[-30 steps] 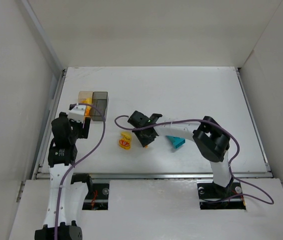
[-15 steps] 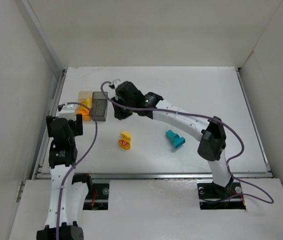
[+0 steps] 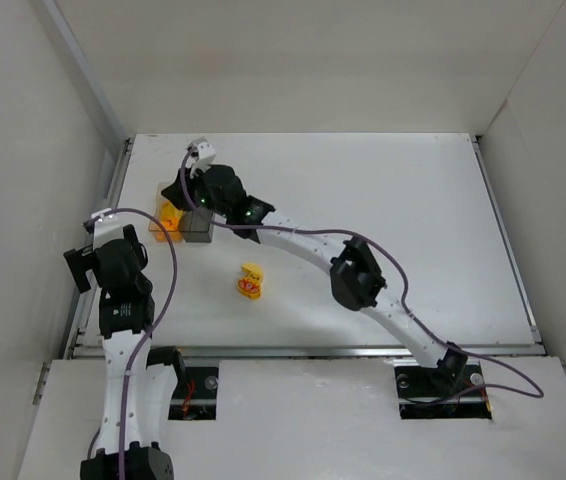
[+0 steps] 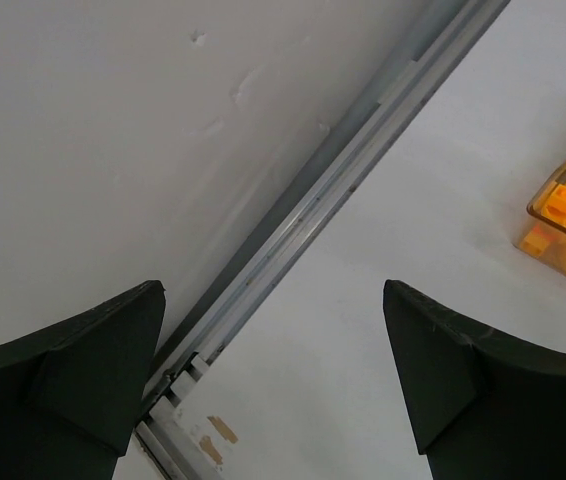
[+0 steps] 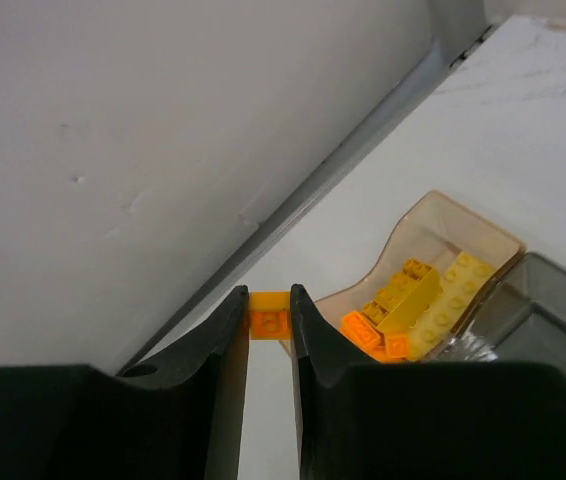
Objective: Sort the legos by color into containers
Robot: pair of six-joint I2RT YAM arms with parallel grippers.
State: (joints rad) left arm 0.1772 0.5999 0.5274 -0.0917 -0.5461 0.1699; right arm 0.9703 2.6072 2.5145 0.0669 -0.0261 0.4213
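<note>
No writing can be read anywhere; the red marks on the yellow piece [image 3: 251,282], which lies alone on the counter [image 3: 383,190] toward 7 o'clock of its middle, are too small to make out. The right tool [image 5: 268,300] is clamped on a small orange lego [image 5: 268,320] just beside the amber box [image 5: 473,215] at 10 o'clock, which holds yellow and orange legos [image 5: 413,300] and adjoins the grey box [image 3: 200,225]. A second ago this arm was mid-counter; it has since swung over to the boxes, and its elbow now lies where the teal block showed. The left tool [image 4: 273,340] has pulled back toward 9 o'clock and spread wide, holding nothing.
</note>
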